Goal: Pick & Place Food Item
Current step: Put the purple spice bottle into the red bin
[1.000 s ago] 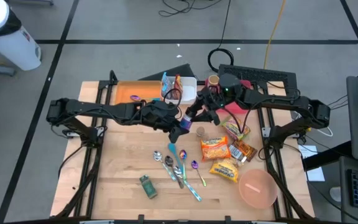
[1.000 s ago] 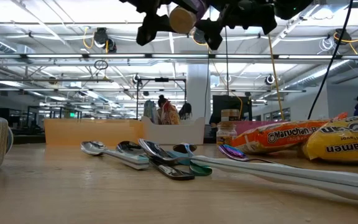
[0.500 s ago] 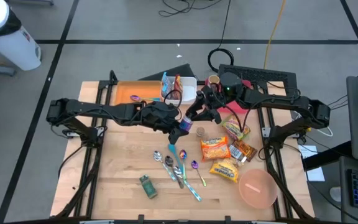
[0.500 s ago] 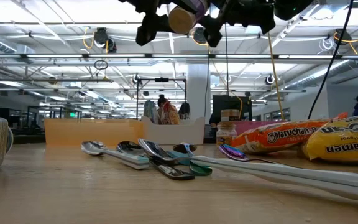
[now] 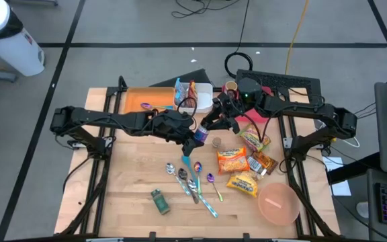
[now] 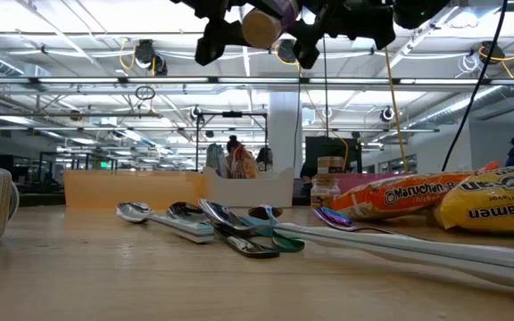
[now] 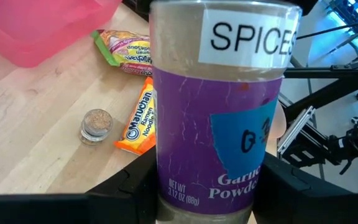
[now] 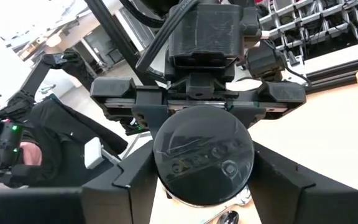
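Since the spice jar (image 7: 219, 106) is a rigid cylinder with a purple paper label and a dark cap, I judge it stiff, fairly light and somewhat slick on the bare plastic; the safest hold looks to be across the body, with the label giving more grip than the cap.

The jar is in the air over the middle of the table (image 5: 126, 181), between the two arms, above the cluster of spoons (image 6: 230, 227) and left of the ramen packets (image 5: 232, 161).

Left gripper (image 5: 195, 136): reaches in from the left, arm stretched nearly level, jaws about half open and clamped on the jar's lower body, seen at both sides in its wrist view.

Right gripper (image 5: 215, 124): comes in from the far right, facing the left one head-on. Its wrist view looks straight at the jar's dark round end (image 8: 202, 155), its fingers (image 8: 126, 186) flanking it on both sides. Whether they press the jar or only bracket it, I cannot tell.

A small glass jar (image 7: 96, 124) sits on the wood beside the packets.
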You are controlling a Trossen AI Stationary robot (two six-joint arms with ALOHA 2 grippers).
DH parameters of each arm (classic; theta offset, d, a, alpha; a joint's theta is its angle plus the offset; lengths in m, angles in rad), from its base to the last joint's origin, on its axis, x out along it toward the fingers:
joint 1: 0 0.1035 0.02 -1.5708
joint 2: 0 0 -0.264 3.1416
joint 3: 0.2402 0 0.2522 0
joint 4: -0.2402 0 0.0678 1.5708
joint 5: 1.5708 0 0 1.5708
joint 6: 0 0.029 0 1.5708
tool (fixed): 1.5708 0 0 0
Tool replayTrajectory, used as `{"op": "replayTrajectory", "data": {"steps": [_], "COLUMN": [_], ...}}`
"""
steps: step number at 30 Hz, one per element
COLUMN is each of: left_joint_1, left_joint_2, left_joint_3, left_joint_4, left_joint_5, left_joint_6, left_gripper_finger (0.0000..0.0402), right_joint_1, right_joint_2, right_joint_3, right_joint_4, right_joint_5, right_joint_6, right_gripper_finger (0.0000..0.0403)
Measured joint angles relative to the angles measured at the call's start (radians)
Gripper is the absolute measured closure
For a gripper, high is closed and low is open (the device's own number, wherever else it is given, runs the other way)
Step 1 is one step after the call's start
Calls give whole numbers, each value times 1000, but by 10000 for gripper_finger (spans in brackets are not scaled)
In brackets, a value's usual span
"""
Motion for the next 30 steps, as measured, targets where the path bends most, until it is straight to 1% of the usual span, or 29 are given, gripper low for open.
{"op": "replayTrajectory", "data": {"steps": [4,7,12,17,21,26,30], "left_joint_1": [1,1,6,27,50,92,144], "left_joint_2": [0,0,0,0,0,0,-3], "left_joint_3": [0,0,0,0,0,0,0], "left_joint_4": [4,5,4,15,31,38,35], "left_joint_5": [12,16,22,72,104,184,302], "left_joint_6": [-10,-15,-38,-47,-52,-42,-55], "left_gripper_finger": [204,190,155,116,94,83,83], "right_joint_1": [0,0,0,1,1,-21,-46], "right_joint_2": [0,0,0,0,0,0,-1], "right_joint_3": [0,0,0,0,0,0,0], "right_joint_4": [-1,-1,-1,-6,-4,-3,-5], "right_joint_5": [-2,-5,-10,-19,-17,-17,-16], "right_joint_6": [5,8,7,4,4,16,27], "right_gripper_finger": [209,209,209,209,209,209,209]}}
